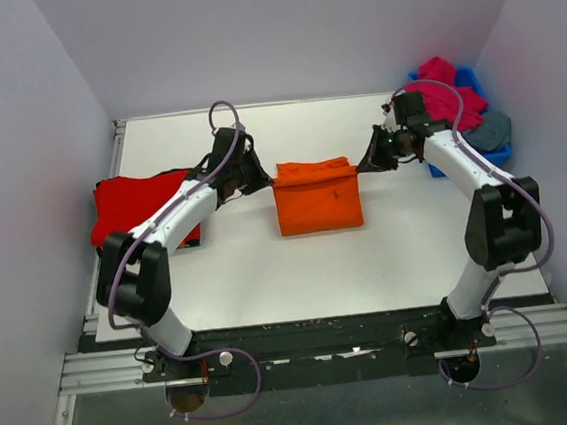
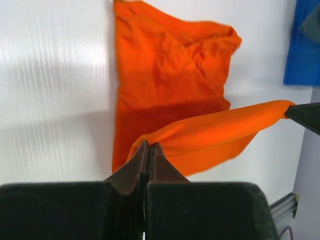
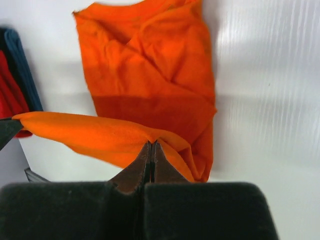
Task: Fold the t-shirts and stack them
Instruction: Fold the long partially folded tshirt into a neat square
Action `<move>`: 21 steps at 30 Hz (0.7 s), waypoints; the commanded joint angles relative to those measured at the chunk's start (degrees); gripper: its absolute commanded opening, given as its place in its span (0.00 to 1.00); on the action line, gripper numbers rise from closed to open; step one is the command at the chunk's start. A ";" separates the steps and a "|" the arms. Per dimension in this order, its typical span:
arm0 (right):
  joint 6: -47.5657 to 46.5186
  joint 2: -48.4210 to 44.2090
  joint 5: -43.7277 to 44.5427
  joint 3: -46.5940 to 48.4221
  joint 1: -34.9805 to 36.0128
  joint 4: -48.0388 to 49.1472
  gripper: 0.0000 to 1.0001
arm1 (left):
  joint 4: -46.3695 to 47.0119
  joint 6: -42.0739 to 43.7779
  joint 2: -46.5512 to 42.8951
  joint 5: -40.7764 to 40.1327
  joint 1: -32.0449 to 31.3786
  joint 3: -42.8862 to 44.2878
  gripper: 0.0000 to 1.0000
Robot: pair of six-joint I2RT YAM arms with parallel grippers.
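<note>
The left arm (image 1: 176, 209) covers part of the red shirt (image 1: 125, 202); the blue bin (image 2: 301, 60) runs off the left wrist view's right edge.

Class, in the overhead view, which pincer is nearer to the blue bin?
Right. The right pincer, gripping the orange t-shirt, is just left of the blue bin; the left pincer grips the shirt's opposite side, farther left.

Orange t-shirt (image 1: 316, 201) mid-table, near edge aloft — red t-shirt (image 1: 134, 207) left, pink t-shirt (image 1: 443, 92) and grey-blue t-shirt (image 1: 491, 131) bunched right
</note>
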 commanded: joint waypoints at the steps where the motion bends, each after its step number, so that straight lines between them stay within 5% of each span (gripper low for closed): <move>1: 1.60 9.44 -0.45 7.48 -1.67 1.74 0.01 | 3.24 0.85 10.38 -5.10 1.81 6.64 0.00; 14: 3.53 30.11 -2.12 28.05 -3.61 0.33 0.01 | 4.55 0.50 31.05 -1.24 3.92 25.99 0.00; 16: 3.62 32.57 -2.92 30.60 -3.96 0.33 0.15 | 5.42 0.24 32.19 -0.19 4.71 26.96 0.00; 17: 3.80 33.45 -2.74 31.57 -4.05 0.33 0.31 | 6.39 0.24 32.63 0.94 5.15 27.13 0.08; 19: 3.80 34.34 -2.57 32.81 -4.22 0.68 0.57 | 8.85 0.41 32.81 2.79 5.76 26.87 0.51; 21: 3.45 33.20 -2.31 31.59 -4.14 1.90 0.63 | 11.05 1.20 32.11 3.24 6.20 26.08 0.70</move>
